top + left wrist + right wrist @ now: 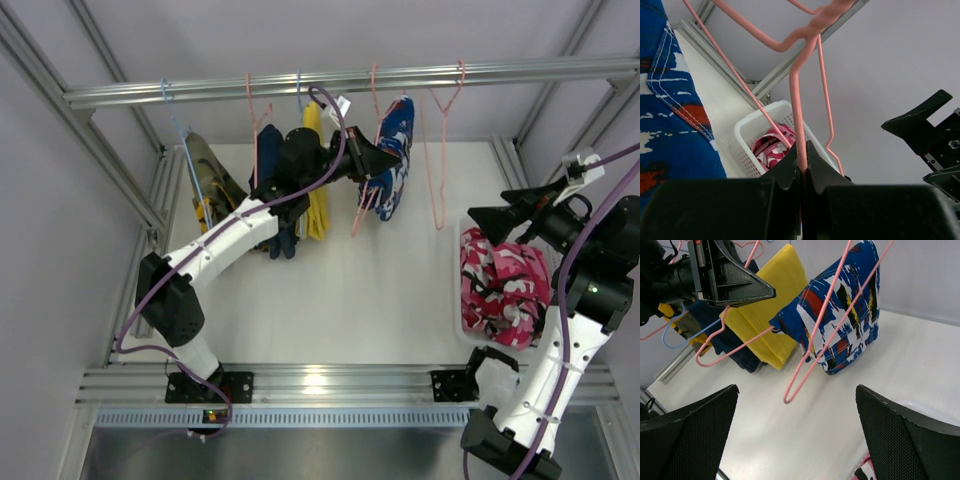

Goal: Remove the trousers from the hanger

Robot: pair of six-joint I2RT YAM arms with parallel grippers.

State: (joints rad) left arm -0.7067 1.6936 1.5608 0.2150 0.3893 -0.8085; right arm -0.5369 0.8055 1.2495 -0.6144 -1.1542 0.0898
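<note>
The blue trousers (398,135) with red and white print hang on a pink hanger (362,212) from the rail. My left gripper (385,160) is shut on that hanger's wire (799,100), beside the blue trousers (665,125). The red-pink trousers (505,285) lie in a white basket (461,300) at the right. My right gripper (520,225) is open and empty above the basket. In the right wrist view its gripper (797,435) faces the blue trousers (840,310), the hanger (810,365) and the left gripper (735,282).
A metal rail (350,80) crosses the back. It also carries an empty pink hanger (437,150), a yellow garment (316,200), a navy garment (268,160) and an olive garment (210,175). Frame posts stand on both sides.
</note>
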